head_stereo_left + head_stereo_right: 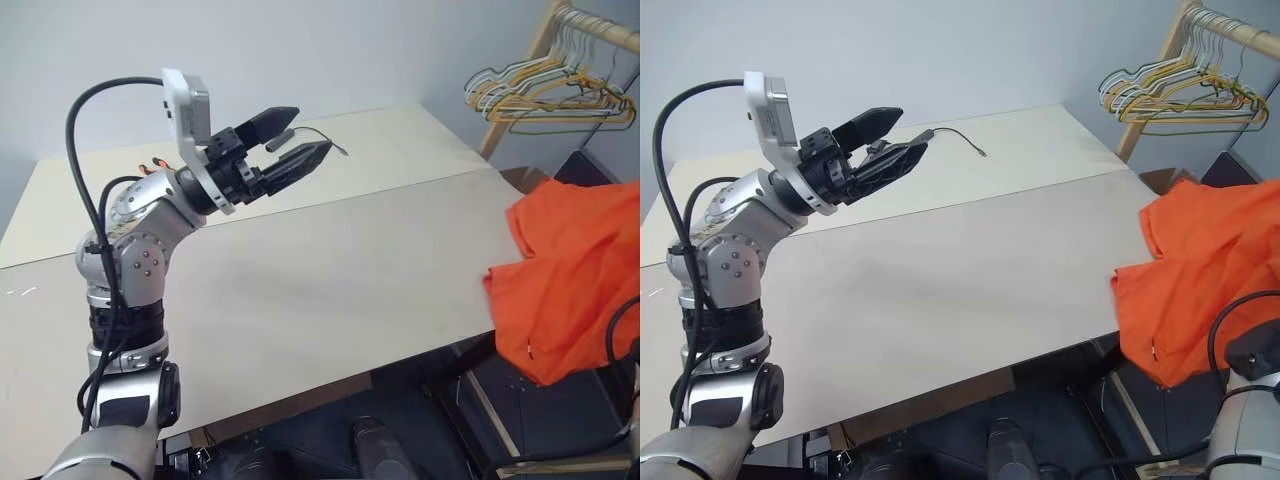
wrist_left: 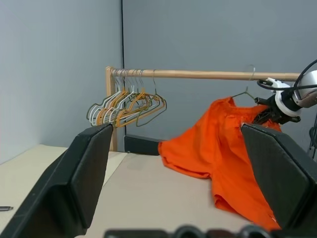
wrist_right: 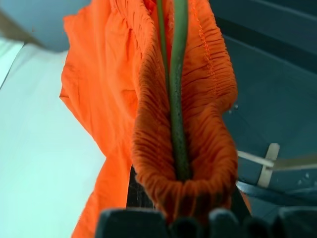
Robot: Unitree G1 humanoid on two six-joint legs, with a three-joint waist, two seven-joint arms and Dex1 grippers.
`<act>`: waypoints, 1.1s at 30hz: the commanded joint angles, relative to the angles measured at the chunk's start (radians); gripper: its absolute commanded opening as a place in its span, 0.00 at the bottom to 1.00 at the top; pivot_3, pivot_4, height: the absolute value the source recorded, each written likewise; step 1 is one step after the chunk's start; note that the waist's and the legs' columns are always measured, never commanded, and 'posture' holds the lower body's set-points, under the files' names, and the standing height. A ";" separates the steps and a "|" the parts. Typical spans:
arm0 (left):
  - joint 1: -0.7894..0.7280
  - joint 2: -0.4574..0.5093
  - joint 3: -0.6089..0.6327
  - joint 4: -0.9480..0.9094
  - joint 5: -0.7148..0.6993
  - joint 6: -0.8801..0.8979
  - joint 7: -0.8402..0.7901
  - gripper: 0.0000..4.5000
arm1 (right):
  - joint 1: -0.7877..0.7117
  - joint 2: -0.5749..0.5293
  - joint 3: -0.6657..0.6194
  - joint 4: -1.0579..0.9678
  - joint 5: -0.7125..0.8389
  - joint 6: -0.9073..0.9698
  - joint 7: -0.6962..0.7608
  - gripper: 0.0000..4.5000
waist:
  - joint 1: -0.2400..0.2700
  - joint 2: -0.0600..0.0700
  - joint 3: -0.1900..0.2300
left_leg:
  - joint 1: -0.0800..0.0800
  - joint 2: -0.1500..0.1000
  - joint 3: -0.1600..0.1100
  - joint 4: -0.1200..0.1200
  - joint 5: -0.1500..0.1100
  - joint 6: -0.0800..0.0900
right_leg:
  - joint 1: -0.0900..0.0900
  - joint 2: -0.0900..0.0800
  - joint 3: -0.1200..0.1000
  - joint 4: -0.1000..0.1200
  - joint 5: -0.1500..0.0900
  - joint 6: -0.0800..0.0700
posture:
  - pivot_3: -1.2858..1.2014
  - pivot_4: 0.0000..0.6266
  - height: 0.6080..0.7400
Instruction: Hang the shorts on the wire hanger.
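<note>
Here, the bright orange fabric shorts [image 1: 570, 285] drape over the right edge of the pale beige table [image 1: 300, 290], their gathered elastic waistband bunched around the thin grey-olive wire hanger [image 3: 177, 99]. The right gripper [image 2: 267, 111] is clenched on that waistband and wire together, near the wooden rail [image 2: 198, 74]. A small white tag [image 1: 529, 348] shows near a leg hem; no writing on it can be read. The left gripper [image 1: 290, 140] hovers above the table, jaws released and empty. Bunched yellow, green and white hangers [image 1: 545, 90] hang from the rail.
</note>
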 commanded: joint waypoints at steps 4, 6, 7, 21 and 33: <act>-0.009 0.014 -0.012 -0.039 -0.004 -0.029 -0.010 1.00 | -0.006 -0.019 -0.043 -0.007 -0.089 -0.025 0.049 0.00 | -0.004 0.002 0.000 | 0.001 0.000 0.001 0.000 0.000 0.000 | 0.000 0.000 0.001 0.000 0.000 0.000 | 0.39 0.13 1.00; -0.008 0.014 -0.014 -0.039 -0.004 -0.030 -0.010 1.00 | 0.005 -0.018 -0.048 0.003 -0.102 -0.033 0.069 0.00 | -0.009 0.002 -0.001 | 0.001 0.000 0.001 0.000 0.000 -0.001 | 0.000 0.000 0.001 0.001 0.000 0.000 | 0.39 0.13 1.00; -0.006 0.014 -0.016 -0.043 -0.005 -0.030 -0.011 1.00 | 0.021 -0.018 -0.041 0.004 -0.111 -0.043 0.080 0.00 | -0.011 0.002 -0.001 | 0.001 0.000 0.001 0.000 0.001 -0.001 | 0.000 0.000 0.001 0.001 0.000 0.000 | 0.39 0.13 1.00; 0.004 0.032 -0.016 -0.057 -0.015 -0.024 -0.008 1.00 | 0.207 0.055 0.224 -0.332 -0.173 -0.256 0.205 0.95 | -0.028 0.002 -0.001 | 0.004 0.000 0.001 0.000 0.004 -0.007 | 0.002 0.001 0.002 0.002 -0.003 0.006 | 0.39 0.13 1.00; 0.009 0.036 -0.017 -0.048 -0.003 -0.049 -0.019 1.00 | 0.382 0.139 0.372 -0.605 -0.311 -0.737 0.190 0.99 | -0.027 0.003 -0.001 | 0.004 0.000 0.002 0.000 0.006 -0.010 | 0.001 0.001 0.003 0.002 -0.002 0.006 | 0.39 0.11 1.00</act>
